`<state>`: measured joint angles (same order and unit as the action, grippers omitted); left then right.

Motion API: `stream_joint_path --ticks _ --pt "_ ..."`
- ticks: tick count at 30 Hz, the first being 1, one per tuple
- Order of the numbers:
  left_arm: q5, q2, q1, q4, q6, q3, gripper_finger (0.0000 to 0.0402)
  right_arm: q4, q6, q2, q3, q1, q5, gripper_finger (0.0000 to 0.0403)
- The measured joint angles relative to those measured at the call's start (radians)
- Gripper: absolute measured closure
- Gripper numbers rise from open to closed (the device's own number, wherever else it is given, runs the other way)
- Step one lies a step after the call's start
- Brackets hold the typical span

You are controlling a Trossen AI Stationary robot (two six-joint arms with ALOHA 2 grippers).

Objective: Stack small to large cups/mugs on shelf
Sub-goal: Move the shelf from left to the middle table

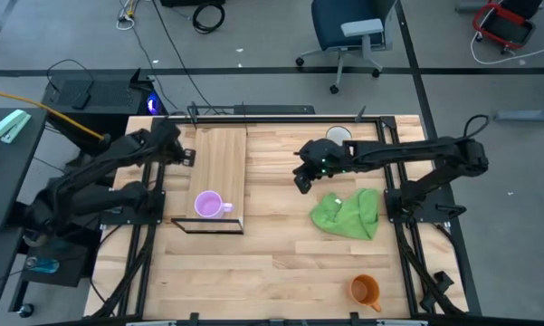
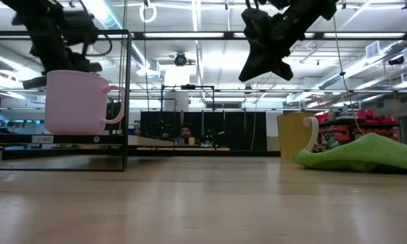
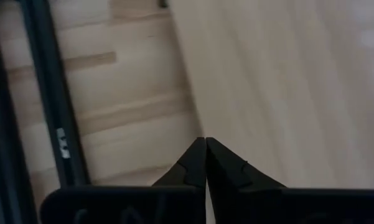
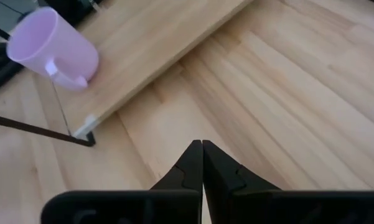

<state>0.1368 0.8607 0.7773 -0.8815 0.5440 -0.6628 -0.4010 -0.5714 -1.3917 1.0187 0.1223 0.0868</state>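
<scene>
The table (image 1: 281, 272) is pale butcher-block wood, its narrow glued strips showing as long parallel seams with a smooth, matte finish. On its left half lies the shelf (image 1: 219, 163), a long rectangular plank of lighter, finer-grained wood, with a thin black metal frame (image 1: 206, 226) of straight wire-like rods at its lower end in the high view.

The purple mug (image 1: 207, 205) stands upright on the shelf near that framed end, left of centre in the high view. It is small and cylindrical, of glossy light purple with a looped handle pointing right. The cream mug (image 1: 339, 134) sits at the upper middle of the table, partly hidden by the right arm; a round white inside shows from above, and in the low view its pale yellow wall and curved white handle rise just behind the cloth. The orange mug (image 1: 366, 290) stands alone at the lower right, well apart from the others, rounded, with its handle turned toward the bottom of the frame.

A green cloth (image 1: 347, 214) lies crumpled in soft folds right of centre.

The left gripper (image 1: 188, 155) hangs over the shelf's upper left edge, its dark angular fingers pressed together on nothing. The right gripper (image 1: 302, 181) hovers above bare table between shelf and cloth, likewise clenched and empty.
</scene>
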Motion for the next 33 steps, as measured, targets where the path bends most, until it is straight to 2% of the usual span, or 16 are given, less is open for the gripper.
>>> stream_joint_path --ticks 6,11,19,33 --pt "-0.099 0.137 0.135 0.046 -0.068 0.000 0.0390 0.029 0.028 -0.059 0.000 0.000 0.001 0.0399" --pt "-0.111 0.230 0.195 0.051 -0.088 0.000 0.0384 0.044 0.050 -0.105 0.000 0.000 0.000 0.0398" --pt "-0.176 0.333 0.202 0.125 -0.111 0.000 0.0394 0.050 0.052 -0.132 0.000 -0.007 0.001 0.0400" --pt "-0.201 0.437 0.205 0.129 -0.119 0.000 0.0385 0.042 0.042 -0.117 0.000 -0.033 0.001 0.0402"
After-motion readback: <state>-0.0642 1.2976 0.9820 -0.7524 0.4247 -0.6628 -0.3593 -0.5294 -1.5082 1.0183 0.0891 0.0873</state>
